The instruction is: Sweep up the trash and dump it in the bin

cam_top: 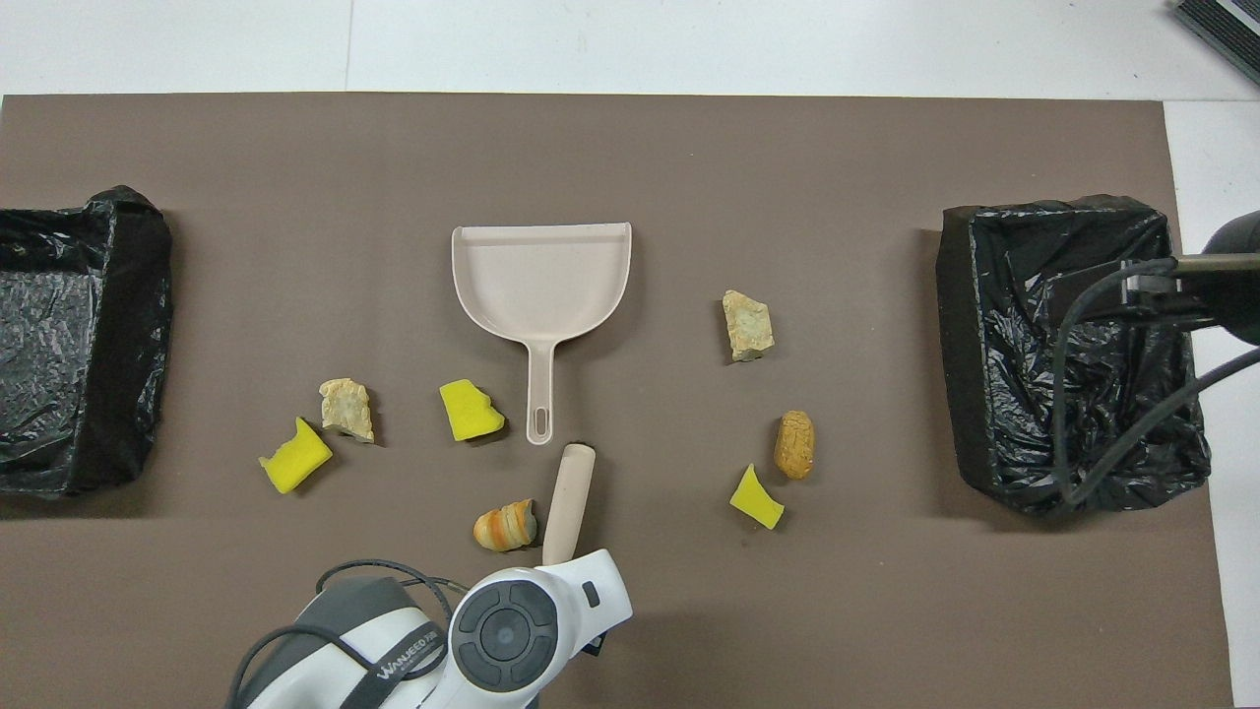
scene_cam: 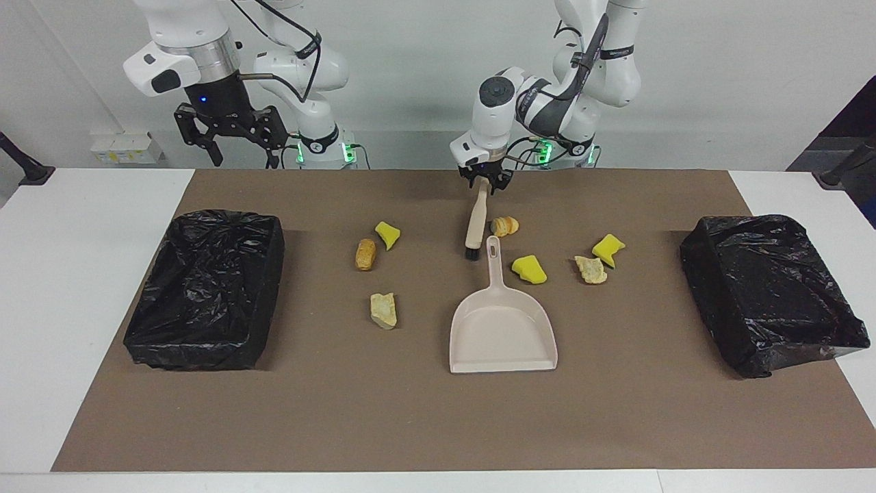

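Note:
The trash is several small lumps on the brown mat. Toward the left arm's end lie a yellow chunk [scene_cam: 608, 249] [cam_top: 294, 458], a tan piece [scene_cam: 590, 269] [cam_top: 346, 408], a second yellow chunk [scene_cam: 529, 269] [cam_top: 471, 411] and an orange striped lump [scene_cam: 505, 225] [cam_top: 505, 525]. Toward the right arm's end lie a yellow chunk [scene_cam: 387, 235] [cam_top: 756, 497], a brown bread-like lump [scene_cam: 365, 254] [cam_top: 794, 445] and a tan rock [scene_cam: 384, 310] [cam_top: 747, 325]. My left gripper [scene_cam: 484, 179] is closing on the beige brush [scene_cam: 475, 222] [cam_top: 569, 502]; its black bristles touch down beside the dustpan [scene_cam: 503, 329] [cam_top: 541, 276] handle. My right gripper [scene_cam: 244, 156] waits raised, open and empty.
Two bins lined with black bags stand on the mat, one at the right arm's end [scene_cam: 205, 287] [cam_top: 1073, 345], one at the left arm's end [scene_cam: 773, 287] [cam_top: 59, 335]. In the overhead view my left arm's wrist [cam_top: 532, 611] hides its gripper.

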`<state>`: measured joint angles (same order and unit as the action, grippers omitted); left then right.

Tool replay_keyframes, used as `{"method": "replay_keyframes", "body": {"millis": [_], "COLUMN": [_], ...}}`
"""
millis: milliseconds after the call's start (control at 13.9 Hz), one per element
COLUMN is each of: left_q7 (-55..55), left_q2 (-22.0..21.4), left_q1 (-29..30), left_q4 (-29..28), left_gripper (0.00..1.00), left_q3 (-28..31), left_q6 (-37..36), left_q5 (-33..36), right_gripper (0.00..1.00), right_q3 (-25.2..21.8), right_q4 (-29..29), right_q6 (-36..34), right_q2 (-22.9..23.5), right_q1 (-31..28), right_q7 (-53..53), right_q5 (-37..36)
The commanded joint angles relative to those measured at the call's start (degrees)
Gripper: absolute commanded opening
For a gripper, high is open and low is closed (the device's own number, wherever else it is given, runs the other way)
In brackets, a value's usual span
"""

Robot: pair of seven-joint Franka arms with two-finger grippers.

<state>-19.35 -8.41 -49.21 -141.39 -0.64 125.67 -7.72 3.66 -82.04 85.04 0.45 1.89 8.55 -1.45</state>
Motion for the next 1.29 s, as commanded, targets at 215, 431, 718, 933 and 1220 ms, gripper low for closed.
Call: {"method": "replay_keyframes", "body": {"millis": [215,431,718,933,1220], "left_q7": [-0.2,0.4,4.7,4.6,4.8], "left_q2": [-1.8,-4.2,-9.9,-9.3,-7.5], "left_q1": [2.4,5.6,11.9,16.3,26.9], "left_q4": [1.8,9.2,13.0,15.4,16.1], "left_gripper": [0.00,0.00,0.00,0.00,0.00], "left_q3": [1.3,1.6,1.7,1.7,1.7], "left_q6": [-4.2,-17.6,-26.1,-28.1,-27.1], "left_q5": [-0.1,0.1,0.2,0.4,0.7], "right_gripper": [1.00,1.00,1.00,1.00,1.00], "right_q3": [0.0,0.1,0.1,0.1,0.1], "right_q4": [-2.1,-2.1,-2.0,-2.0,-2.0], "right_q6": [2.0,2.0,2.0,2.1,2.1], "right_q2": [-1.4,-1.3,-1.3,-1.3,-1.3], "right_q1": [-0.5,-0.5,-0.5,-0.5,-0.5], "right_q7": [-0.8,-0.8,-0.8,-0.8,-0.8], "right_q5": [0.6,0.6,0.6,0.6,0.6]}}
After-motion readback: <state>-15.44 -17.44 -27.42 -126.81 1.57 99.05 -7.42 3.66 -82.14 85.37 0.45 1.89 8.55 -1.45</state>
